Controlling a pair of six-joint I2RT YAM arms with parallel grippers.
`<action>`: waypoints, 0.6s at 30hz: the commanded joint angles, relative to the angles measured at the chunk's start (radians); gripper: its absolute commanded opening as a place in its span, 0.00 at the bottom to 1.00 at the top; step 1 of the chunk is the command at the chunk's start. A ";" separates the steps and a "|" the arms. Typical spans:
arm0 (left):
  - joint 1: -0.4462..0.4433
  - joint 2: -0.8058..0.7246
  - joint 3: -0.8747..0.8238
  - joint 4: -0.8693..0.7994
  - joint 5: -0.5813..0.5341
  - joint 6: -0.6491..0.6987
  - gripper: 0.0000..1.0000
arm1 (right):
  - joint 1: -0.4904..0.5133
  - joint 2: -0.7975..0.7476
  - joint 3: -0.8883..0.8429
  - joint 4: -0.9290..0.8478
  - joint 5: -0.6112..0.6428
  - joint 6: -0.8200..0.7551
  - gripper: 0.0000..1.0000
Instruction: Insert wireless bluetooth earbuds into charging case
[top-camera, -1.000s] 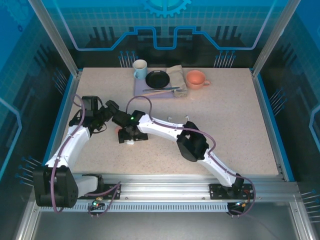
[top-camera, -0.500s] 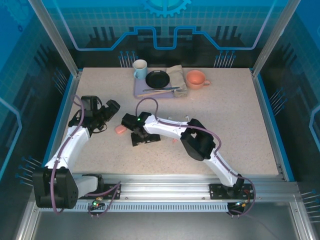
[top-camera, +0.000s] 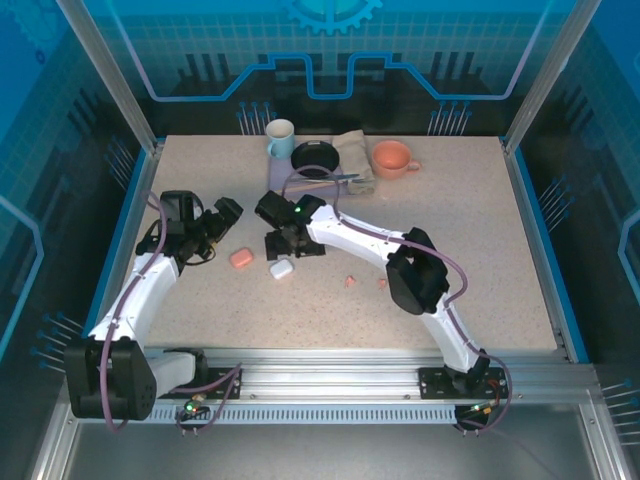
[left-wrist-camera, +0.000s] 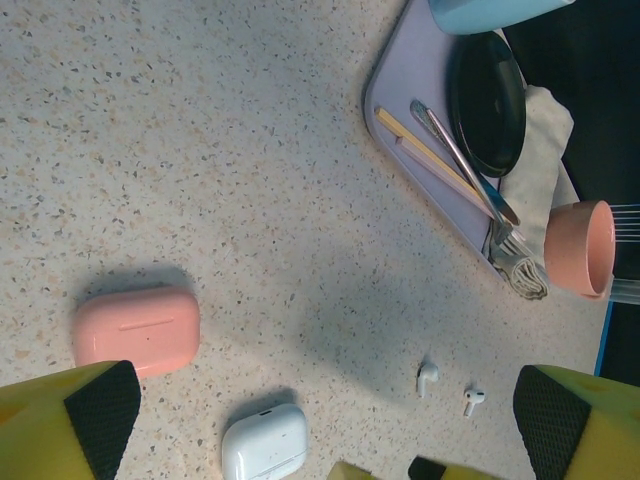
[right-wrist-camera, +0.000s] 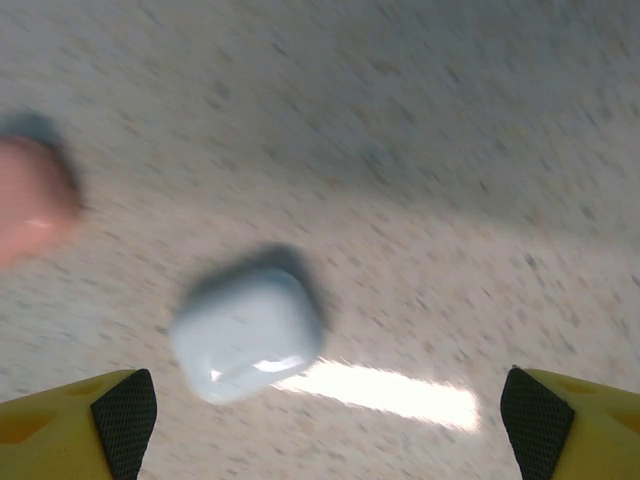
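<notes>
Two shut charging cases lie on the speckled table: a pink case (top-camera: 241, 258) (left-wrist-camera: 137, 330) and a white case (top-camera: 281, 268) (left-wrist-camera: 264, 443) (right-wrist-camera: 248, 333). Two white earbuds (left-wrist-camera: 427, 377) (left-wrist-camera: 472, 401) lie loose to the right of the cases. Two salmon-pink earbuds (top-camera: 350, 281) (top-camera: 382, 283) rest nearer the front. My left gripper (top-camera: 222, 228) (left-wrist-camera: 325, 420) hangs open to the left of the pink case, holding nothing. My right gripper (top-camera: 292, 248) (right-wrist-camera: 330, 420) hovers open just behind the white case, empty; its view is motion-blurred.
At the back stands a lilac tray (top-camera: 280, 182) (left-wrist-camera: 400, 110) with a black plate (top-camera: 315, 157) (left-wrist-camera: 487, 100), cutlery and a folded cloth. A pale blue mug (top-camera: 280, 138) and a salmon mug (top-camera: 392, 158) (left-wrist-camera: 578, 250) flank it.
My right gripper has swung right and then toward the back, uncovering the white case, which lies a little right of where it was. The left arm has hardly moved.
</notes>
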 joint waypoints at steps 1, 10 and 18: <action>0.009 -0.005 0.012 -0.028 0.021 0.011 0.99 | 0.011 0.088 0.079 -0.075 -0.033 -0.101 0.93; 0.010 -0.003 0.054 -0.055 0.006 0.032 0.99 | 0.038 0.187 0.158 -0.107 -0.053 -0.230 0.93; 0.011 0.005 0.057 -0.045 0.016 0.018 0.99 | 0.085 0.245 0.206 -0.164 0.012 -0.274 0.94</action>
